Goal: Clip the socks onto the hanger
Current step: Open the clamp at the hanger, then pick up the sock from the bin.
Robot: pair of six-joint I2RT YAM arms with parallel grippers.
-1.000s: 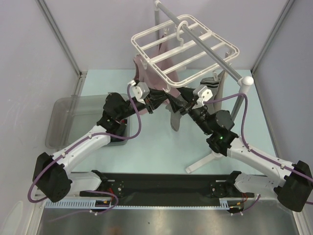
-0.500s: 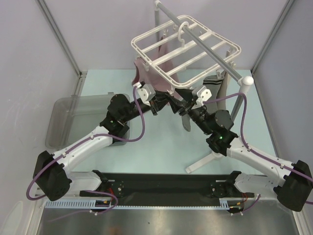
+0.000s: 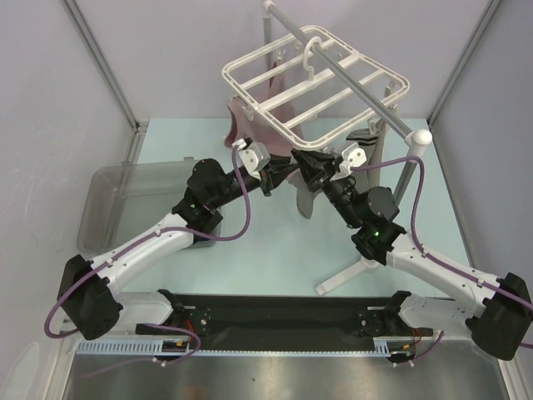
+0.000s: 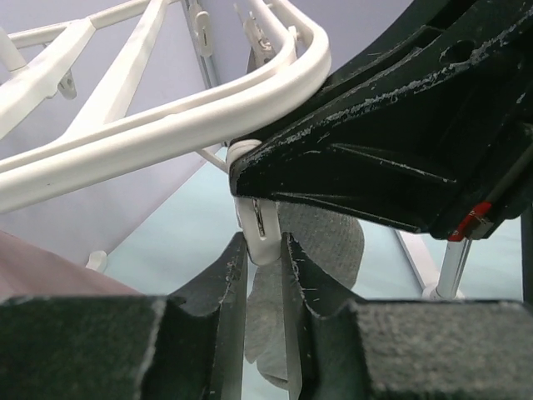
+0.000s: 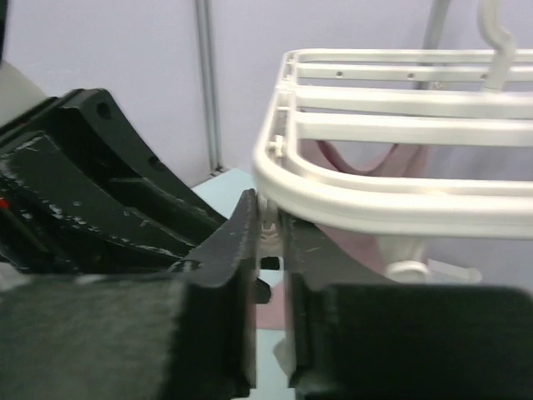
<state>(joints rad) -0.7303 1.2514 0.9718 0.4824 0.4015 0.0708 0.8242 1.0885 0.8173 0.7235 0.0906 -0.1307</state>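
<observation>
Top external view: both arms reach under the near edge of the hanger [image 3: 241, 90], where the left gripper [image 3: 278, 172] and right gripper [image 3: 310, 160] meet. Up close, the left one's fingers are nearly closed, pinching the lower end of a white clip [image 4: 258, 225] that dangles from that edge. The right one's fingers flank the clip with a slim gap, and I cannot tell whether they grip it. A grey sock [image 3: 305, 200] hangs just below the hanger's edge, under both grippers.

Both arms stayed almost still, meeting tip to tip; the left claw [image 4: 263, 252] and right claw [image 5: 269, 223] each pinched narrowly on a clip [image 4: 257, 218].
</observation>
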